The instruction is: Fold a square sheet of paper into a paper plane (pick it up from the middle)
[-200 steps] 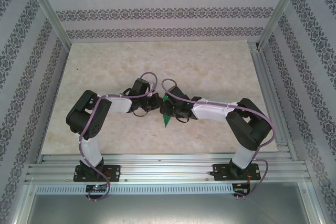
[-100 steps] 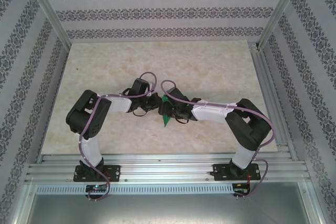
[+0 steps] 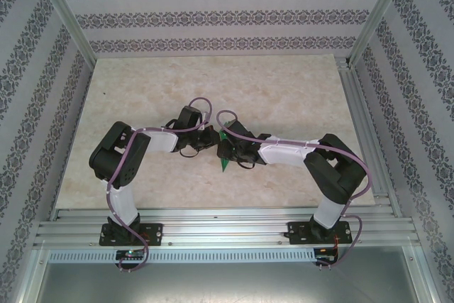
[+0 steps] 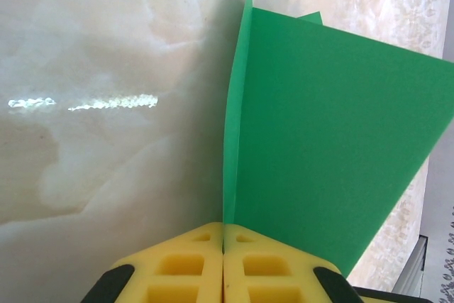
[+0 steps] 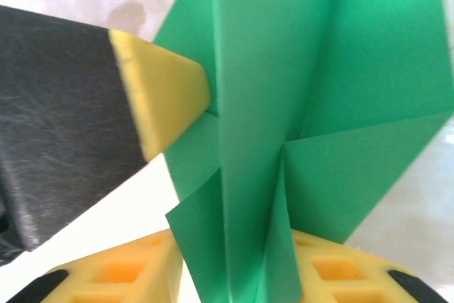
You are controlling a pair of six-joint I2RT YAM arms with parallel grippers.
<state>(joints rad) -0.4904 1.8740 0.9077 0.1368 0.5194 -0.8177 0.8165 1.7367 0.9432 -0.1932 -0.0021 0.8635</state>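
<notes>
The square sheet of paper is now a creased bright green paper plane (image 3: 225,163), held up over the middle of the table between both grippers. My left gripper (image 3: 213,140) is shut on one thin edge of it, yellow pads pressed together (image 4: 224,235), and a wing (image 4: 326,140) spreads up and right. My right gripper (image 3: 225,151) faces it from the right. Its pads stand apart (image 5: 234,264) with the plane's splayed folds (image 5: 340,69) between them and a thin gap at the left pad. One left finger (image 5: 159,94) touches the paper's left side.
The marble-patterned table top (image 3: 284,97) lies under both arms. A metal rail frame (image 3: 227,230) runs along the near edge, with upright posts at the far corners. Patterned walls close in the left, far and right sides.
My right gripper's jaws widened a little, then narrowed around the paper, and it shifted slightly left. The left gripper stayed shut on the paper and held still.
</notes>
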